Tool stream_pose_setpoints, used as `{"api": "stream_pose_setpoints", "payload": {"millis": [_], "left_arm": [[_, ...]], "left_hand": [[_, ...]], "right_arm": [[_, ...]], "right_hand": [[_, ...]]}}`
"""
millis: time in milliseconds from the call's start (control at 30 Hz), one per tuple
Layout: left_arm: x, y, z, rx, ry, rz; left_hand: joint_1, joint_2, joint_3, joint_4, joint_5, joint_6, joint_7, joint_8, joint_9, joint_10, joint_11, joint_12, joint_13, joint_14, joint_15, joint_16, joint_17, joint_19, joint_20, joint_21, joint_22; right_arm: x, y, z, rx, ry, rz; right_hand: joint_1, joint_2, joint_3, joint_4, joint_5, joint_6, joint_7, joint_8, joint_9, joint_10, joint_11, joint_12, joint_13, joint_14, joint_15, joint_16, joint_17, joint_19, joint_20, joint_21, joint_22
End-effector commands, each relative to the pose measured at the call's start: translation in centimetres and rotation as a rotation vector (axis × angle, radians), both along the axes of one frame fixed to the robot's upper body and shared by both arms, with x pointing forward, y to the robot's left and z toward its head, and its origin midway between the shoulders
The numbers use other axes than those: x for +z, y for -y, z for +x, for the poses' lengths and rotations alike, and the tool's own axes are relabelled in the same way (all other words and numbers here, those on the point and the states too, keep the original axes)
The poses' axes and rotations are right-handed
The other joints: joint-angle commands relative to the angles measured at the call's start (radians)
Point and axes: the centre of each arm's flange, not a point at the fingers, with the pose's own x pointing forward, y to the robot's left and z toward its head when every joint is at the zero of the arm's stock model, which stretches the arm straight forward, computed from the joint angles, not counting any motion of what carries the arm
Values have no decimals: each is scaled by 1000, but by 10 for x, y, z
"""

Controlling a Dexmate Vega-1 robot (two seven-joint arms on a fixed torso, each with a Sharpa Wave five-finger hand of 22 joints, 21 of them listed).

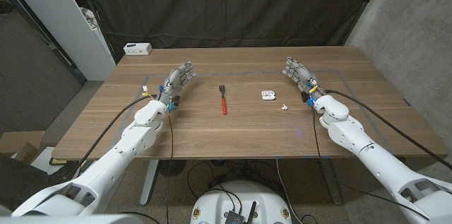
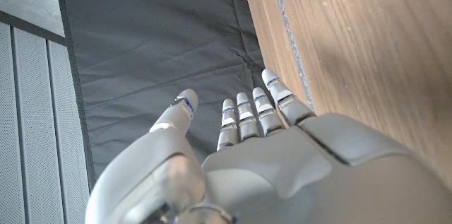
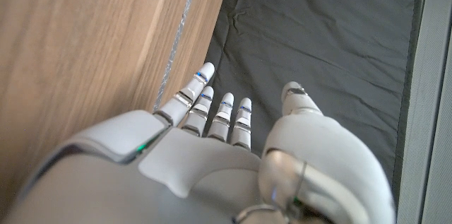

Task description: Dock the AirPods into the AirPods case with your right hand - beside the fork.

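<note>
Wooden worktop [image 1: 212,128] seen from the head view, carrying a red-handled fork [image 1: 223,99] with its long axis running away from the robot, tines at the far end. White AirPods case [image 1: 268,95] lies to the fork's right, well apart from it; a loose earbud [image 1: 282,107] lies just beside the case, nearer the robot, too small to tell its direction. Left hand [image 1: 176,81] and right hand [image 1: 299,73] each stand at opposite sides, fingers extended and apart, holding nothing
</note>
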Motion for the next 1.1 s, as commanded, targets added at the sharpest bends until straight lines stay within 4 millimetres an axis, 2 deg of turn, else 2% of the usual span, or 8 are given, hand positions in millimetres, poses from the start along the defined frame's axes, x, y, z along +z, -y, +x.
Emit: {"api": "stream_pose_setpoints", "payload": {"millis": [33,267,300,500,600,767,933,1100], "left_arm": [[-13,-14,0,-6,-10,8],[-12,-19,1,-1,-18,19],[-12,-19,1,-2,-16,21],[-7,-22,3,-4,-15,25],[-4,-23,5,-9,-11,32],[2,-22,10,-17,-7,48],[7,-21,13,-21,-1,63],[9,-21,15,-25,1,68]], "left_hand": [[8,-1,6,-4,5,10,-3,5,1,10,1,7,4,7,-1,5,4,1,0,2,2],[13,-2,2,-10,5,23,-12,9,2,7,-3,7,2,6,-3,5,4,-12,9,-6,2],[14,-1,1,-10,5,26,-13,10,2,7,-4,7,2,6,-3,5,4,-12,9,-6,2],[17,-1,-2,-13,6,37,-16,13,2,9,-5,8,2,7,-5,5,4,-18,11,-10,2],[17,-1,-4,-13,6,47,-23,17,3,14,-6,11,1,7,-5,6,5,-21,13,-13,3],[15,-1,-5,-11,6,60,-28,20,4,21,-6,14,1,14,-7,8,5,-24,17,-16,3],[15,-1,-5,-11,7,71,-31,23,5,26,-8,16,1,14,-9,7,5,-26,19,-19,3],[15,-1,-5,-11,7,80,-30,25,5,26,-8,17,1,14,-10,6,5,-28,19,-21,3]], "right_arm": [[11,-10,-16,-67,-58,-199],[25,-10,-40,-196,-91,-396],[26,-11,-44,-221,-98,-419],[19,-19,-65,-365,-138,-539],[14,-23,-73,-441,-143,-604],[6,-28,-85,-547,-146,-688],[-4,-34,-99,-629,-160,-765],[-10,-36,-111,-663,-190,-853]], "right_hand": [[27,-11,3,-25,5,37,-8,13,4,-9,6,-1,-7,-9,-109,-2,-4,-2,8,-18,3],[62,-31,2,-57,7,65,-8,14,4,-45,15,-5,-19,-54,-80,-11,-6,-42,66,-64,5],[77,-35,4,-63,8,77,-27,16,4,-50,16,-2,-22,-59,-78,-8,-5,-58,73,-79,6],[118,-46,11,-73,11,125,-15,27,6,-57,16,4,-26,-76,-73,-6,-4,-100,106,-120,6],[166,-50,25,-79,14,149,-22,31,9,-78,5,4,-24,-88,-80,-5,-2,-108,148,-143,6],[238,-78,38,-81,20,172,-71,35,17,-113,-7,5,-16,-127,-85,-8,-1,-118,137,-177,6],[296,-101,43,-76,25,195,-79,42,30,-141,-32,8,-9,-187,-85,-15,0,-151,104,-222,7],[332,-113,44,-66,27,219,-78,47,41,-170,-56,7,-7,-271,-50,-19,1,-209,127,-274,7]]}}
